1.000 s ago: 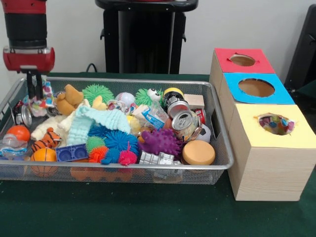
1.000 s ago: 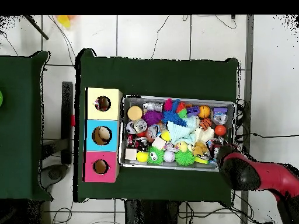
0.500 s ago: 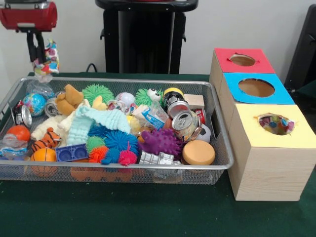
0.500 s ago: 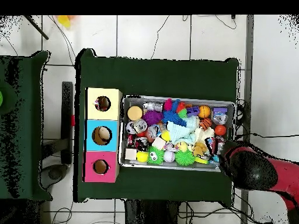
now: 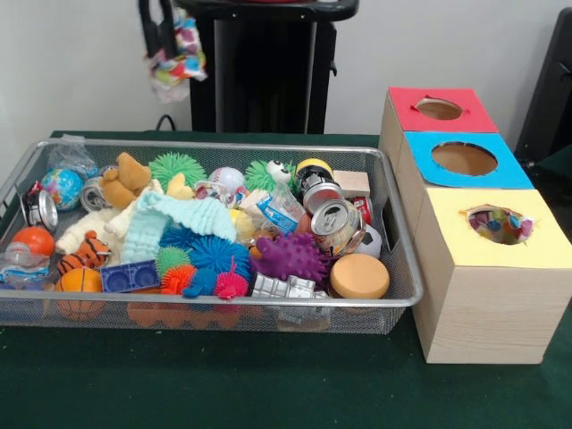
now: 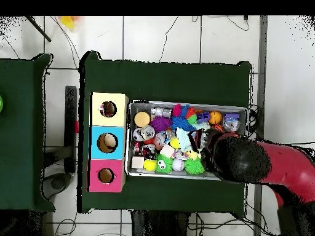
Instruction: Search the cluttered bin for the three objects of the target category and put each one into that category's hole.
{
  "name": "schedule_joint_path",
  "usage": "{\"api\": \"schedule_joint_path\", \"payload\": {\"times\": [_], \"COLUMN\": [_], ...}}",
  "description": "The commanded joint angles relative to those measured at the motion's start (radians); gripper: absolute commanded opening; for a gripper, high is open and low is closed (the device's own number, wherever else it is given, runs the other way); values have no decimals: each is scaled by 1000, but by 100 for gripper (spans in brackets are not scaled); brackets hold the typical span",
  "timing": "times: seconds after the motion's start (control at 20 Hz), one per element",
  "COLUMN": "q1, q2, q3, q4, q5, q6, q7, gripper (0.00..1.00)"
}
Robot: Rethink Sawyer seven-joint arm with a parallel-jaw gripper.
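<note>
High above the bin's far left part, at the picture's top edge, my gripper [image 5: 159,34] is shut on a colourful crinkly packet [image 5: 180,52], which dangles clear of the clutter. The wire bin [image 5: 214,145] below is full of toys, cans and spiky balls. To its right stand three wooden boxes with holes: red [image 5: 440,109], blue [image 5: 463,159] and yellow [image 5: 500,223]; colourful packets show through the yellow one's hole. In the overhead view the red and black arm [image 6: 241,160] covers the bin's right part [image 6: 187,104] and hides the gripper and packet.
In the bin lie a crushed can [image 5: 335,222], a purple spiky ball [image 5: 290,256], a mint cloth [image 5: 179,217], a teddy [image 5: 123,179] and an orange ball [image 5: 34,239]. A black pedestal [image 5: 259,71] rises behind the bin. Green cloth [image 5: 268,384] covers the table.
The gripper has lifted the colourful packet out of the bin's far left corner and carried it up and to the right in the front view. In the overhead view the arm has swung over the bin.
</note>
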Motion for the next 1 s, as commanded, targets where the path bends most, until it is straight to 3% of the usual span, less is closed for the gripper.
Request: {"api": "schedule_joint_path", "payload": {"times": [0.05, 0.55, 1.0], "q1": [89, 256, 436], "q2": [-83, -83, 1], "q3": [-19, -137, -256], "q4": [-55, -117, -199], "q5": [103, 136, 114], "q6": [170, 187, 131], "q7": [159, 270, 400], "gripper": [0, 0, 0]}}
